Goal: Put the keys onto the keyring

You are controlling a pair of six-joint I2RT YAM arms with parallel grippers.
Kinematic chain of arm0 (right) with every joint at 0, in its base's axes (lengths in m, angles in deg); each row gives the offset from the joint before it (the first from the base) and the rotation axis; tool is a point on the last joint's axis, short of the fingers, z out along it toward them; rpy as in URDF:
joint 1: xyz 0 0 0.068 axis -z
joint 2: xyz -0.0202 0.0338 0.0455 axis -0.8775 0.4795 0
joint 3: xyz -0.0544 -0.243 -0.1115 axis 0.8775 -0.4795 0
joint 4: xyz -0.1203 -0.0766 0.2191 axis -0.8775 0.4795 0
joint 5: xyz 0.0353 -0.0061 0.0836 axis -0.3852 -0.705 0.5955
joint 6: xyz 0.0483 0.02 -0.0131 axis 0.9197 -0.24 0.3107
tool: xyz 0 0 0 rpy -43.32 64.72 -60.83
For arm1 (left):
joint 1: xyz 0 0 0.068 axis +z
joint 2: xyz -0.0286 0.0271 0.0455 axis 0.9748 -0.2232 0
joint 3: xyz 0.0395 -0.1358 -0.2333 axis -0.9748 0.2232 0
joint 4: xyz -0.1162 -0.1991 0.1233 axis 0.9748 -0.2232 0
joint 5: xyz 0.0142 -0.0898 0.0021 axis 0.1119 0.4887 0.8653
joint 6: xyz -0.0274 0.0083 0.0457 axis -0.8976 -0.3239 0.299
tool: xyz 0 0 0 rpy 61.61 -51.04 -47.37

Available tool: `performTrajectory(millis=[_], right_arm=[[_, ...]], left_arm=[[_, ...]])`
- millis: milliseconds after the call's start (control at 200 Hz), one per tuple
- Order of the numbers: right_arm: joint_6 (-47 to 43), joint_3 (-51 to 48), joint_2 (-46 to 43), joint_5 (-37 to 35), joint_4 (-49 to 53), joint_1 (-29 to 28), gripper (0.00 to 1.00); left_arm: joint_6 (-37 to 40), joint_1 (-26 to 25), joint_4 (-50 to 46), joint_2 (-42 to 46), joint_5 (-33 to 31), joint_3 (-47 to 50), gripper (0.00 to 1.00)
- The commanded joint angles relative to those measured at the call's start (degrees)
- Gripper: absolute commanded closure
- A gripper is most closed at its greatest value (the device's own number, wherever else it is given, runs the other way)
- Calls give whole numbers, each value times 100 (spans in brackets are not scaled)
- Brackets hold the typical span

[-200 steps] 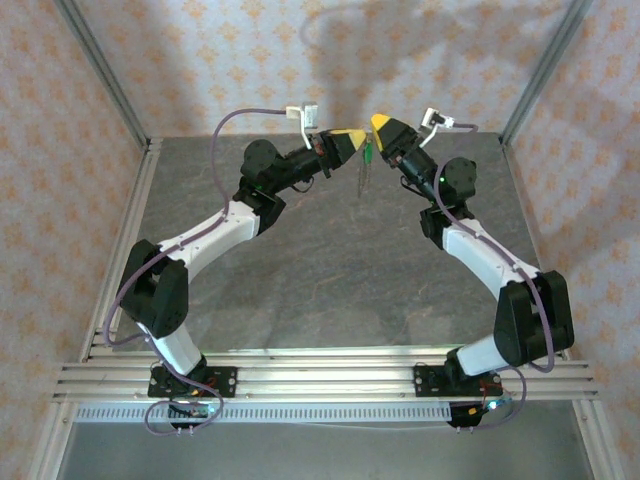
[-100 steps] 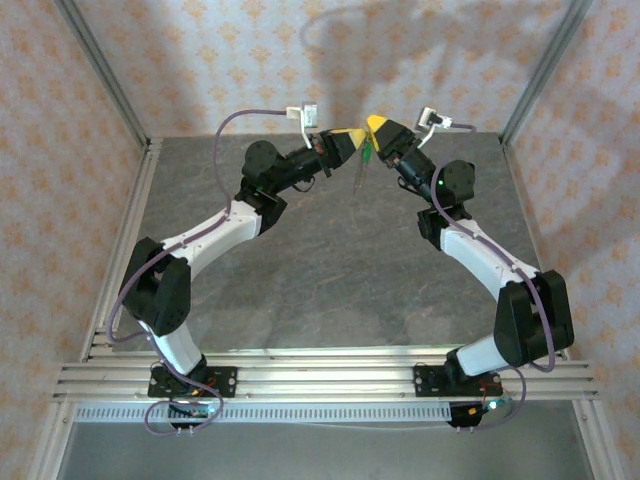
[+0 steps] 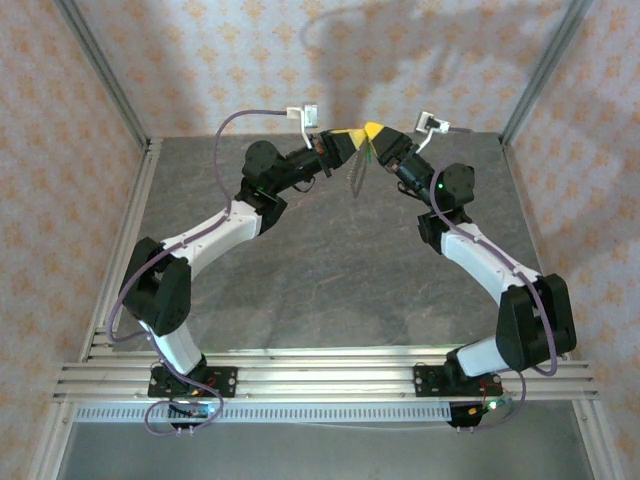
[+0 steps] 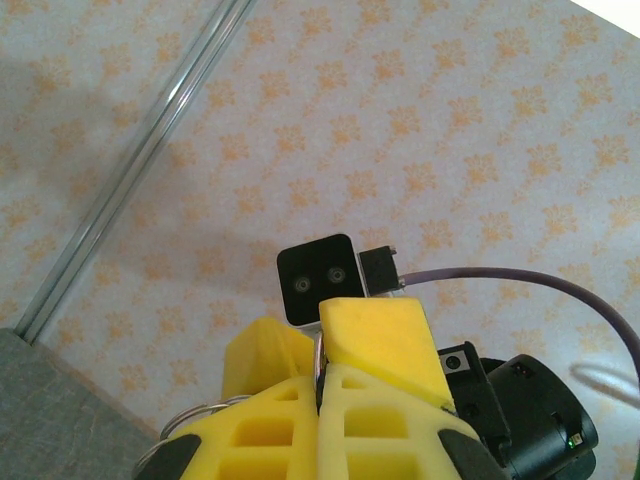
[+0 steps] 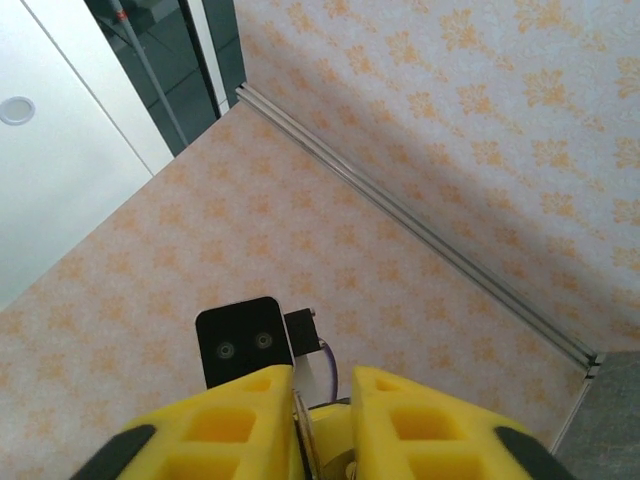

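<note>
Both arms are raised at the back of the table, fingertips meeting. My left gripper (image 3: 352,136) (image 4: 322,378) is shut on a thin metal loop, the keyring (image 4: 323,355), which stands edge-on out of its tips. More wire loops (image 4: 190,415) curl out at its lower left. A long coiled wire loop hangs below the two grippers. My right gripper (image 3: 374,131) (image 5: 322,425) faces the left one with its yellow fingers (image 4: 375,335) on either side of the keyring. A gap shows between them, and a thin metal edge (image 5: 305,432) lies against the left finger.
The grey stone-patterned table (image 3: 330,270) lies well below the grippers. Patterned walls and metal frame posts (image 3: 540,70) close in the back and sides. Each wrist camera (image 4: 318,280) (image 5: 240,345) sits close to the other's fingertips.
The right gripper has moved left up to the left gripper's tips and its jaws have narrowed. The hanging wire loop swung slightly left. The left arm has barely moved.
</note>
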Motion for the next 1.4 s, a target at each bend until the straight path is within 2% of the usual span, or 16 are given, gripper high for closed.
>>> performTrajectory(millis=[0, 145, 185, 280, 370, 530, 656, 756, 1006, 1166, 1396], right_arm=[[-186, -93, -200, 180, -43, -32, 85], [-302, -88, -254, 183, 89, -5, 95], [-332, -75, -280, 183, 141, 8, 100], [-420, -33, -345, 237, 282, 76, 100], [-540, 65, -422, 349, 505, 184, 100], [-1265, 427, -651, 710, 1685, 316, 100], [-2155, 870, -744, 1036, 2976, 324, 100], [-2817, 1189, -770, 1221, 3852, 334, 100], [-3810, 1810, -666, 1662, 5242, 339, 100], [-3844, 1833, -659, 1650, 5299, 337, 100], [-3571, 1622, -665, 1516, 4881, 340, 100]], left_arm=[[8, -34, 373, -20, -40, -248, 100], [27, -42, 351, -12, -31, -237, 100], [26, -35, 331, -5, -31, -241, 100], [43, -38, 261, 3, -14, -244, 100], [261, -26, -188, 116, -93, -262, 100], [609, 104, -712, 457, -303, -123, 77], [718, 238, -1070, 631, -317, -125, 63], [803, 338, -1344, 706, -250, -148, 59], [1154, 399, -1964, 667, 255, -358, 56], [1162, 379, -2113, 537, 672, -482, 55], [1146, 263, -2097, 479, 813, -465, 53]])
